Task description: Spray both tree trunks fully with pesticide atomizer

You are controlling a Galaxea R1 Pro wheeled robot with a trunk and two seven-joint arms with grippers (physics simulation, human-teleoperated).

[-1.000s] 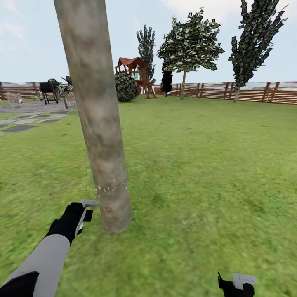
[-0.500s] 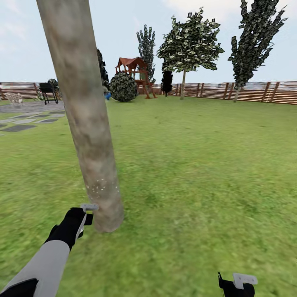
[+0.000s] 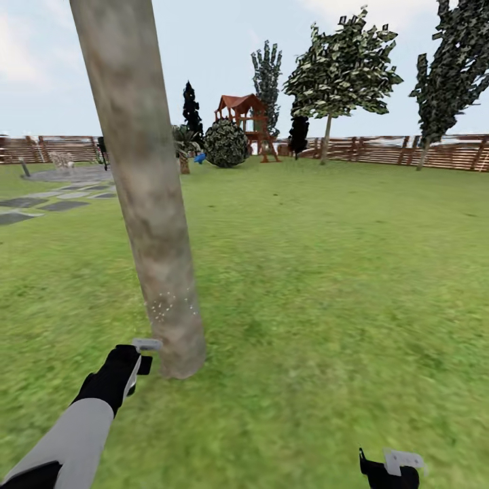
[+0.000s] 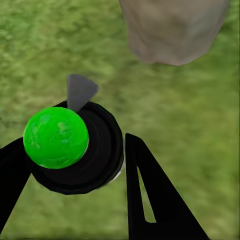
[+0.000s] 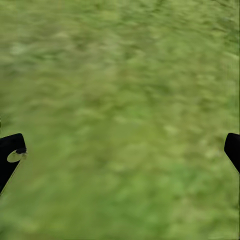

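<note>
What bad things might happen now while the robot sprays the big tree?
Only a small patch of white specks shows low on the tree trunk, so most of it might stay unsprayed. The left end effector, holding the atomizer, sits close to the trunk and might bump it. The nozzle looks aimed low, so spray may land on the grass.

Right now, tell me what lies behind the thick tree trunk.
Behind the tree trunk runs lawn, with stepping stones and a wooden fence showing to one side. Whatever stands directly behind is covered by the trunk.

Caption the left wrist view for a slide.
Left end effector grips the green-capped atomizer above grass, near the tree trunk.
</note>
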